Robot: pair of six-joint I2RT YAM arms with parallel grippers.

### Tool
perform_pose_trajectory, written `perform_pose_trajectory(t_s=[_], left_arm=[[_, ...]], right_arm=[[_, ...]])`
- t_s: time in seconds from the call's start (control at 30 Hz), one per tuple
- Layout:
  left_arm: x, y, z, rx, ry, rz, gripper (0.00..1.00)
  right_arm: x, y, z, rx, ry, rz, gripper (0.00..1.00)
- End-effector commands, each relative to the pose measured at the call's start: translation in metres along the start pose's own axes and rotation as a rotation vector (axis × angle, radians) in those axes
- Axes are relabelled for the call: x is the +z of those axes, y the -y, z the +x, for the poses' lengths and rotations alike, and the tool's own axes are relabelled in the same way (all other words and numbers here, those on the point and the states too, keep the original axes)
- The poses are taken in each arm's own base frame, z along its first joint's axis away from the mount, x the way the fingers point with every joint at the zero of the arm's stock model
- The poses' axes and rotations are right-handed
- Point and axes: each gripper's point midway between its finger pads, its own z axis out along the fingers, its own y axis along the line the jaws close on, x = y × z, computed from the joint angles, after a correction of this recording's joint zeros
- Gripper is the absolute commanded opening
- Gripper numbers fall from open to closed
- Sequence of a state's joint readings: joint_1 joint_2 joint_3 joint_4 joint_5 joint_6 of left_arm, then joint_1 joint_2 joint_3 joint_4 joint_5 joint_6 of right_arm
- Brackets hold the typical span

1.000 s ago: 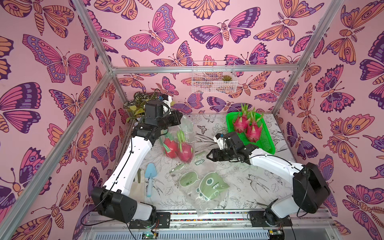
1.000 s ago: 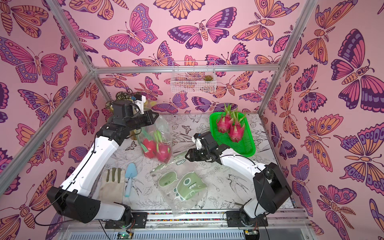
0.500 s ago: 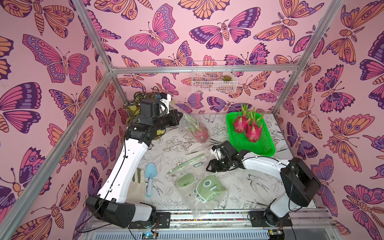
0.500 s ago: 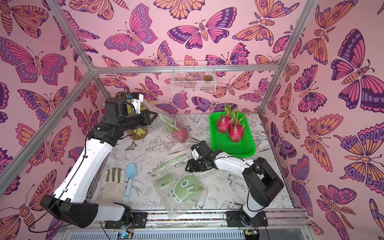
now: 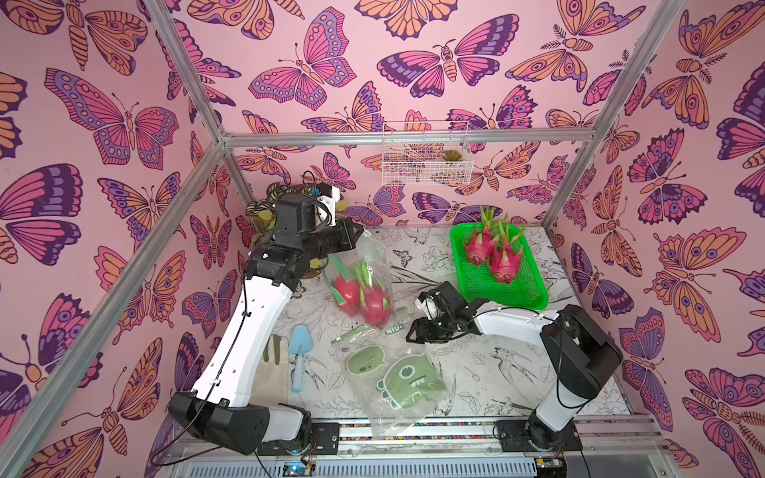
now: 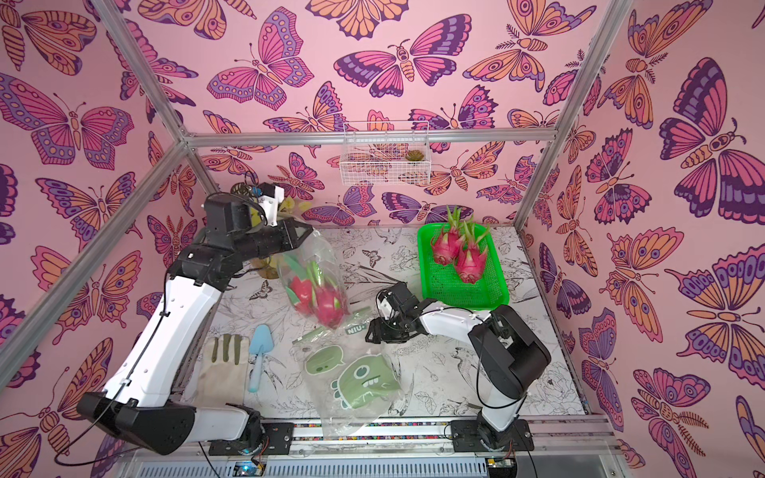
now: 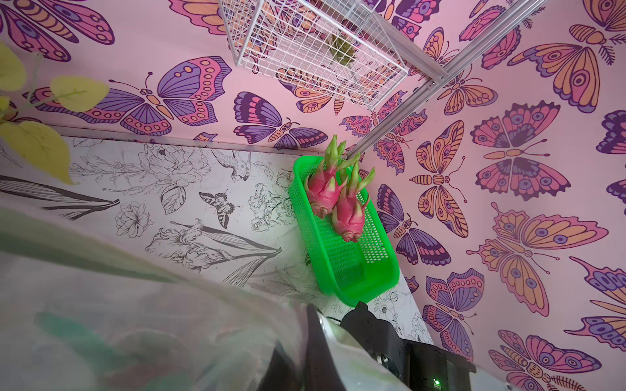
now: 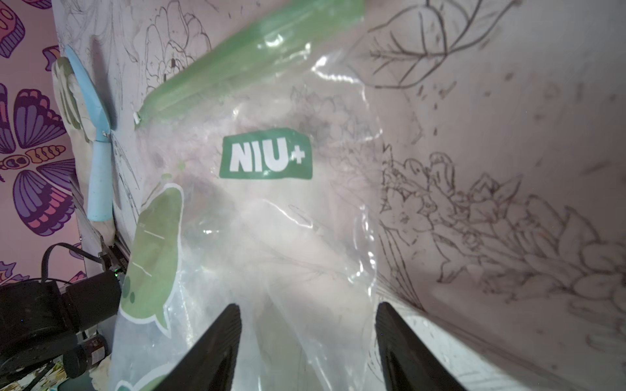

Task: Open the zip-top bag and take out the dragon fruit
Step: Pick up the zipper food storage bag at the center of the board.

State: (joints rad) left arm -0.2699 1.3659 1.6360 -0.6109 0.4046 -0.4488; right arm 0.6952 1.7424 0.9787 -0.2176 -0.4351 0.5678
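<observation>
My left gripper (image 5: pixel 358 236) is clenched on the top of the clear bag (image 5: pixel 374 265), far left; two dragon fruit (image 5: pixel 366 298) inside are blurred behind plastic. My right gripper (image 8: pixel 307 306) gapes, released, over the printed bag (image 8: pixel 267 159). Two more lie in the far-right green basket (image 5: pixel 519 291).

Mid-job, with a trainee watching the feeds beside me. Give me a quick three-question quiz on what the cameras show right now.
1. True or false: the green tray is empty.
2. Which gripper holds up the clear bag of dragon fruits? A) left B) right C) neither
3. Fill in: the right gripper, at the printed bag, is ____ (open or shut).

Key
1. False: two more dragon fruits lie in it.
2. A: the left gripper is shut on the bag's top.
3. Open: its jaws stand apart in the right wrist view.
</observation>
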Motion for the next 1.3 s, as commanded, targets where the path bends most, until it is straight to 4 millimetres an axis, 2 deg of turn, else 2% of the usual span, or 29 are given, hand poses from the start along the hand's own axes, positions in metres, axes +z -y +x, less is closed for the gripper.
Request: perform_pose_trajectory(t_s=[0.0, 0.17, 0.23, 0.3, 0.37, 0.4, 0.57, 0.67, 0.87, 1.07, 1.27], left_arm=[[-0.024, 0.027, -0.02, 0.083, 0.095, 0.073, 0.0], [-0.034, 0.03, -0.02, 0.091, 0.111, 0.069, 0.0], [-0.034, 0.029, -0.02, 0.095, 0.113, 0.058, 0.0], [-0.051, 0.036, -0.022, 0.113, 0.143, 0.062, 0.0], [-0.056, 0.035, -0.024, 0.12, 0.155, 0.049, 0.0], [-0.057, 0.035, -0.024, 0.123, 0.159, 0.045, 0.0], [-0.061, 0.039, -0.028, 0.129, 0.167, 0.052, 0.0], [-0.066, 0.042, -0.03, 0.133, 0.178, 0.056, 0.0], [-0.077, 0.048, -0.033, 0.139, 0.193, 0.061, 0.0], [-0.081, 0.048, -0.032, 0.14, 0.196, 0.051, 0.0], [-0.081, 0.046, -0.031, 0.134, 0.194, 0.048, 0.0]], right_arm=[[0.005, -0.009, -0.028, -0.055, 0.056, 0.013, 0.67], [0.01, -0.009, -0.063, -0.099, 0.119, 0.078, 0.74], [0.017, -0.007, -0.071, -0.104, 0.118, 0.095, 0.77], [0.025, -0.005, -0.075, -0.106, 0.113, 0.101, 0.82], [0.032, -0.001, -0.079, -0.109, 0.116, 0.11, 0.92], [0.036, 0.0, -0.079, -0.111, 0.115, 0.111, 0.94], [0.047, 0.009, -0.083, -0.111, 0.122, 0.139, 0.95], [0.054, 0.009, -0.084, -0.119, 0.12, 0.148, 0.94], [0.064, 0.012, -0.077, -0.15, 0.106, 0.198, 0.83], [0.059, 0.008, -0.064, -0.184, 0.093, 0.213, 0.87], [0.054, 0.015, -0.054, -0.217, 0.089, 0.256, 0.89]])
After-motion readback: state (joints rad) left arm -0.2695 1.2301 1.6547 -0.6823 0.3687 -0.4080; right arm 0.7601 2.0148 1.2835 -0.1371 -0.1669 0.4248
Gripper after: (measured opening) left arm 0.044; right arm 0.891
